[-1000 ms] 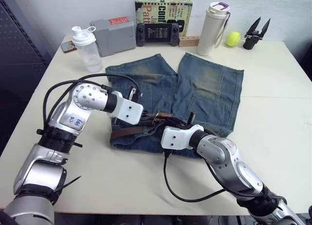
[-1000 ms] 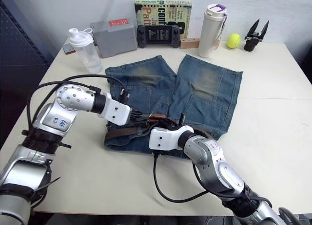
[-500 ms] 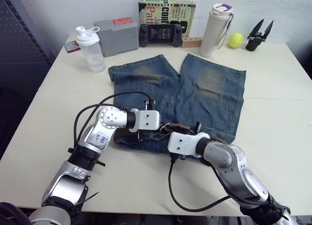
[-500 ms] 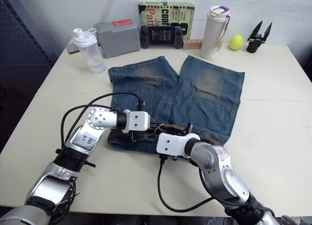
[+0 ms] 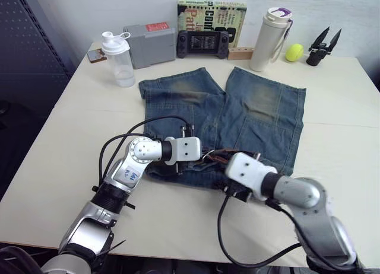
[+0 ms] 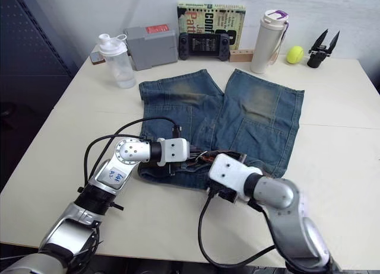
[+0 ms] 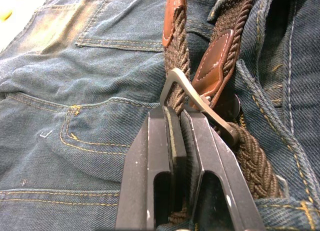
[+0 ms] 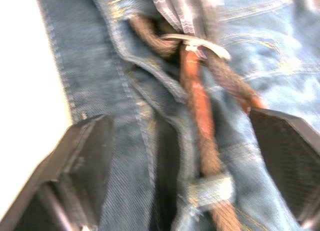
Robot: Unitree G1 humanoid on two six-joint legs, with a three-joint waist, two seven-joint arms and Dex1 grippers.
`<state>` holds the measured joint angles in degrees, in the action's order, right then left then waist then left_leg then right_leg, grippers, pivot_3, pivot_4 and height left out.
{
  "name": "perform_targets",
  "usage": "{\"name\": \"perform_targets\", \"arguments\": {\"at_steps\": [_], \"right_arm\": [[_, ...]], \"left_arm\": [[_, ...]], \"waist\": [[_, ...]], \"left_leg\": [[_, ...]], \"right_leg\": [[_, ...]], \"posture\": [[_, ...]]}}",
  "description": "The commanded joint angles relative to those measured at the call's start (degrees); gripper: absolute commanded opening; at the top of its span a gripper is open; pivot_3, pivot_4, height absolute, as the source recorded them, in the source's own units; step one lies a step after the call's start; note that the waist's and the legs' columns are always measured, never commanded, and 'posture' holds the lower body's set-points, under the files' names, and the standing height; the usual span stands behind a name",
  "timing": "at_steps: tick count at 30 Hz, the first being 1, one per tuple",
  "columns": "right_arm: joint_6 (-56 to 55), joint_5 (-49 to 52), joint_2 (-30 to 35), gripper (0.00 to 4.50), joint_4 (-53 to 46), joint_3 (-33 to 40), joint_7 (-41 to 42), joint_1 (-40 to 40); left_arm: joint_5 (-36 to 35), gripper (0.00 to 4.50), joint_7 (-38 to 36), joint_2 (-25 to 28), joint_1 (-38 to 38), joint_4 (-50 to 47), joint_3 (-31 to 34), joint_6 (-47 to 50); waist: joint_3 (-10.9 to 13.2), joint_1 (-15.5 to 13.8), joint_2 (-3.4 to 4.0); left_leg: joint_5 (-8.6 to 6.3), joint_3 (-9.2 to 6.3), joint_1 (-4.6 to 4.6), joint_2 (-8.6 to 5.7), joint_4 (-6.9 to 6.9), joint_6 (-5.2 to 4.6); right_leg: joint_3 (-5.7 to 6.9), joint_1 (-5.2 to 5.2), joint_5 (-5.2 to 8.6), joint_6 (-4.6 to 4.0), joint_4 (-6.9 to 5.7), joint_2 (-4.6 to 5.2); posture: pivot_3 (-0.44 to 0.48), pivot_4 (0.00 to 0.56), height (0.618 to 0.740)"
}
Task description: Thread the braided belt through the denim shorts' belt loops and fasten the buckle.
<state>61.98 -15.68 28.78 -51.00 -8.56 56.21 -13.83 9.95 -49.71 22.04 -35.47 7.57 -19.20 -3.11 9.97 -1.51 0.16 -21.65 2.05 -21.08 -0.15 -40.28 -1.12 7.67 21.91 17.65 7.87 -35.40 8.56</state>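
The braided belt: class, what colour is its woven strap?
Dark brown braided belt, with lighter tan leather ends; clearest in the left wrist view.

You've got the denim shorts (image 5: 237,117) lying flat in the middle of the table (image 5: 65,137), legs pointing away, waistband toward you. Your left gripper (image 5: 205,157) is in over the waistband from the left, your right gripper (image 5: 233,157) in from the right, and the two meet close together at the belt (image 5: 218,156), only a short brown stretch of it showing between them. Along the far edge you have a shaker bottle (image 5: 117,59), grey box (image 5: 153,44), game controller (image 5: 203,44), book (image 5: 212,19), white flask (image 5: 270,39) and tennis ball (image 5: 294,52).
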Motion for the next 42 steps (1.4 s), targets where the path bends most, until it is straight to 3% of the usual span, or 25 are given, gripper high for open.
{"name": "perform_targets", "arguments": {"at_steps": [1,3,12,23,27,33,34,38,42], "right_arm": [[7.8,7.3,-1.2,4.47,-4.7,8.1,1.2,-4.9],[6.6,8.8,-0.7,4.47,-2.4,10.4,-0.8,-7.3],[-10.9,5.5,7.9,4.47,6.2,0.8,-11.0,-4.5],[-19.5,0.7,10.3,4.47,13.9,-6.8,-17.6,-4.7],[-20.6,-0.3,10.3,3.41,14.7,-8.4,-17.9,-4.5],[-20.1,-1.1,10.6,0.33,13.6,-10.4,-17.6,-4.2],[-20.0,-1.5,10.9,0.10,13.5,-10.8,-17.5,-4.1],[-18.8,-2.8,11.1,0.10,13.2,-12.4,-17.4,-3.0],[-17.8,-3.0,9.9,0.00,12.8,-12.3,-17.9,-2.2]], "left_arm": [[0.9,0.00,-0.8,-0.6,1.7,-0.5,-2.8,0.9],[0.8,0.00,-0.8,-0.7,1.8,-0.7,-2.9,1.2],[0.9,0.00,-0.8,-1.0,1.5,-1.4,-3.1,2.0],[1.0,0.00,-0.6,-0.4,1.5,-2.6,-3.0,2.7],[1.0,0.00,-0.5,-0.3,1.6,-3.1,-3.0,3.1],[1.3,0.00,-0.4,0.0,1.7,-3.3,-3.1,3.1],[1.3,0.00,-0.3,0.1,1.8,-3.3,-3.1,3.0],[0.9,0.00,1.5,-0.7,1.5,-3.2,-2.1,3.1],[-2.6,1.45,1.1,-0.2,2.8,-6.3,0.7,5.0]], "waist": [[0.0,0.0,0.00],[0.0,0.0,0.03],[0.0,0.0,0.02],[0.0,0.0,0.02],[0.0,0.0,0.02],[0.0,0.0,0.02],[0.0,0.1,0.02],[0.0,0.0,0.02],[0.0,0.1,0.02]], "left_leg": [[0.00,0.00,0.01,-0.01,0.00,0.00],[0.00,0.00,0.01,-0.02,-0.01,0.00],[0.00,0.00,0.01,-0.07,0.00,0.00],[0.00,0.00,0.00,-0.05,0.01,-0.01],[0.00,0.00,-0.01,-0.05,0.01,-0.01],[0.00,0.00,-0.01,-0.04,0.00,-0.01],[0.00,0.00,-0.01,-0.04,0.01,-0.01],[0.01,0.01,0.00,-0.03,0.01,-0.01],[0.01,0.00,-0.01,-0.03,0.01,-0.01]], "right_leg": [[0.02,-0.03,0.00,0.00,-0.01,0.00],[0.02,-0.04,0.00,0.00,0.00,0.00],[0.03,-0.12,0.00,0.00,-0.01,0.00],[0.06,-0.15,0.00,0.00,0.07,0.00],[0.06,-0.15,0.00,0.00,0.09,0.00],[0.06,-0.15,0.00,0.00,0.11,0.00],[0.06,-0.15,0.00,0.00,0.11,0.00],[0.07,-0.19,0.00,0.00,0.19,-0.01],[0.08,-0.25,0.00,0.01,0.30,-0.01]], "posture": [[0.000,0.150,0.731],[0.000,0.150,0.731],[0.000,0.150,0.731],[0.000,0.150,0.731],[0.000,0.150,0.731],[0.000,0.150,0.731],[0.000,0.150,0.731],[0.000,0.150,0.731],[0.000,0.150,0.731]]}}
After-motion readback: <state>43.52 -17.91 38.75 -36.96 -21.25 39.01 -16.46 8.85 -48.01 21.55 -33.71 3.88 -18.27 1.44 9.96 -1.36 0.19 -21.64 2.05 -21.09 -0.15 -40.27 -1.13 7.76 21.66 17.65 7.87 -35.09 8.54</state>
